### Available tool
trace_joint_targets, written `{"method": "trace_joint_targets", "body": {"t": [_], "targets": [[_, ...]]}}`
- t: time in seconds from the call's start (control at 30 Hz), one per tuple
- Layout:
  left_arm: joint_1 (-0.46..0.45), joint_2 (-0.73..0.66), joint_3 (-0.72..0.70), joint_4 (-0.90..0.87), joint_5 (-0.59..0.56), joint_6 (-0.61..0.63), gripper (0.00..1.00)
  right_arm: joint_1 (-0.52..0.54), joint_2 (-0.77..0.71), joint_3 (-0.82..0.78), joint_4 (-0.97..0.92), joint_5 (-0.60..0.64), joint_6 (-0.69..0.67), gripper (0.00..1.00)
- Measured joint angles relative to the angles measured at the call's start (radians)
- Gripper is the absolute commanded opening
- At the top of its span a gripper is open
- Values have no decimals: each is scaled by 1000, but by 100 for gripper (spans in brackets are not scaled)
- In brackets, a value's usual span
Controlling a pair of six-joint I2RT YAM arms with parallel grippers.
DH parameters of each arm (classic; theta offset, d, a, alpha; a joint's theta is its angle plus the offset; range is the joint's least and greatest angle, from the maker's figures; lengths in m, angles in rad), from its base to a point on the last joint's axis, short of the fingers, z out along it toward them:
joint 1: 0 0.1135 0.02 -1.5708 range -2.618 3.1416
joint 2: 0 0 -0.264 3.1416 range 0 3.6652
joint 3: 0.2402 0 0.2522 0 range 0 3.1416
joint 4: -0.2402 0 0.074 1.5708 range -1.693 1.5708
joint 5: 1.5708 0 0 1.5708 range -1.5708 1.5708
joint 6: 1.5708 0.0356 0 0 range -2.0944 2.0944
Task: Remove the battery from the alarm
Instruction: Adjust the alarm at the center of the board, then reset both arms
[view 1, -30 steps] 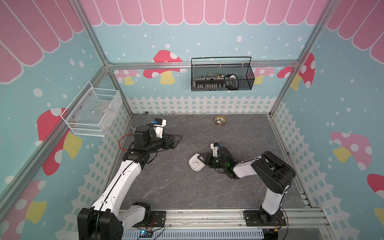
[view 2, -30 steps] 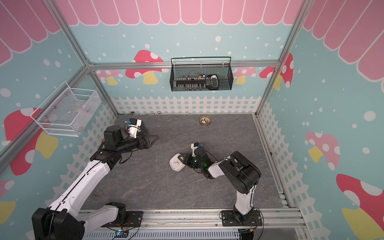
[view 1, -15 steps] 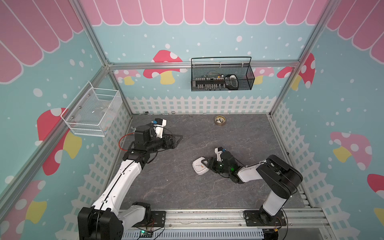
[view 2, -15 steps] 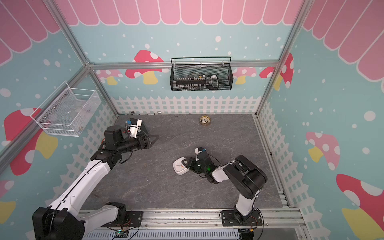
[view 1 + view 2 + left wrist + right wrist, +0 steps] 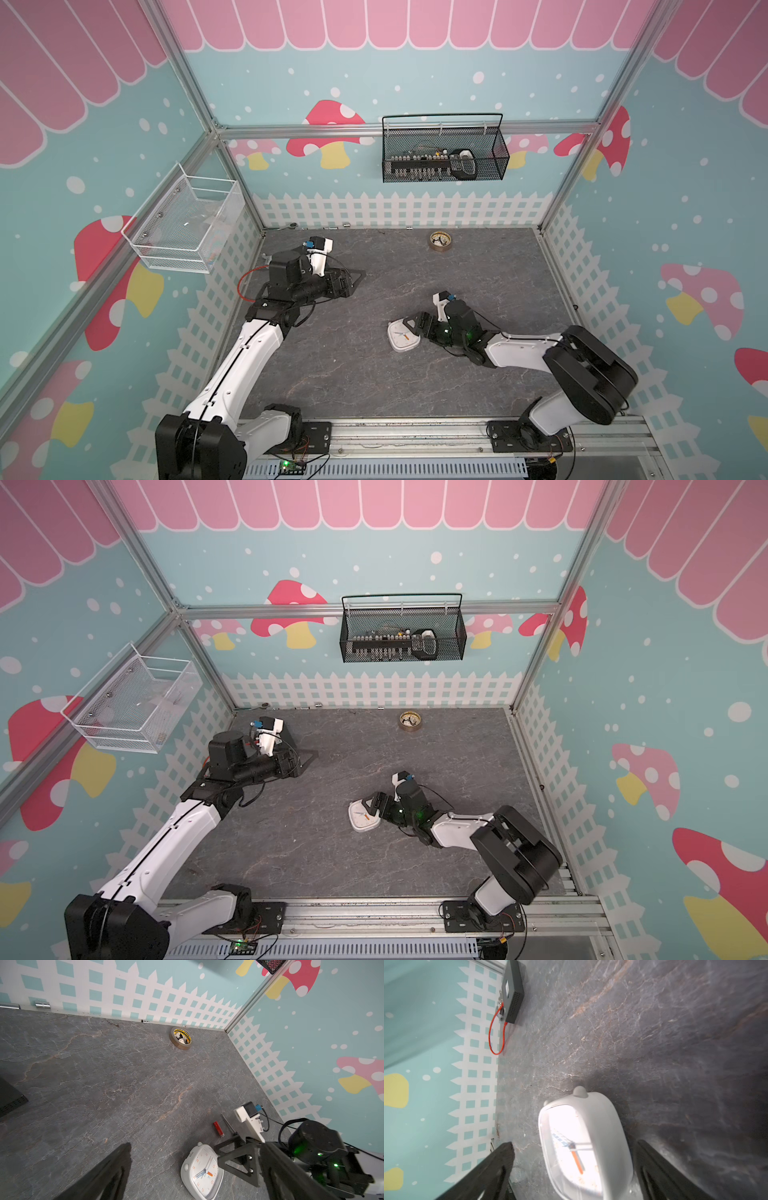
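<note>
While the right tool [image 5: 574, 1142] gapes, alarm [image 5: 602, 1118] lies dial-up

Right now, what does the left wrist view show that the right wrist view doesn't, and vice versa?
Only left wrist: the battery, lying beside the screwdriver, and a round brown-rimmed disc near the fence wall. Only right wrist: an orange cable loop. Both: the alarm, dial up, with the open right gripper at it.

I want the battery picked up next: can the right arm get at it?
Probably yes: the battery lies bare on the table beside the screwdriver, near the right pincer, which stands open around the alarm.
</note>
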State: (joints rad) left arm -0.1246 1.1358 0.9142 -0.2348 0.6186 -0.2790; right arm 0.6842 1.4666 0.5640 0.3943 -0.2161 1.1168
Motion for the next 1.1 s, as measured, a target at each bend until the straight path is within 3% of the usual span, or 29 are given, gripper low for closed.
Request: {"method": "trace_joint_targets", "body": {"t": [0.17,0.3,0.37,0.5,0.67,0.77,0.97,1.1], "targets": [[0,-5,0,0,-40,6,99,3,-225,94,-315,179,-123,99],[0,-53,-39,44,-187,0,99,4,-430,113,-425,436,-331,99],[1,-99,-98,95,-307,-12,99,3,-518,77,-364,568,-483,99],[10,-132,-198,188,-557,-59,99,-21,-616,-137,4,783,-885,99],[13,-103,-354,392,-790,-97,99,-235,-401,-282,342,842,-1140,98],[13,-81,-490,556,-864,-99,99,-331,-281,-350,513,821,-1197,99],[29,-24,-777,972,-902,-42,99,-478,-87,-447,836,722,-1200,99],[97,77,-803,1151,-875,-13,99,-541,10,-469,1005,635,-1191,99]]}}
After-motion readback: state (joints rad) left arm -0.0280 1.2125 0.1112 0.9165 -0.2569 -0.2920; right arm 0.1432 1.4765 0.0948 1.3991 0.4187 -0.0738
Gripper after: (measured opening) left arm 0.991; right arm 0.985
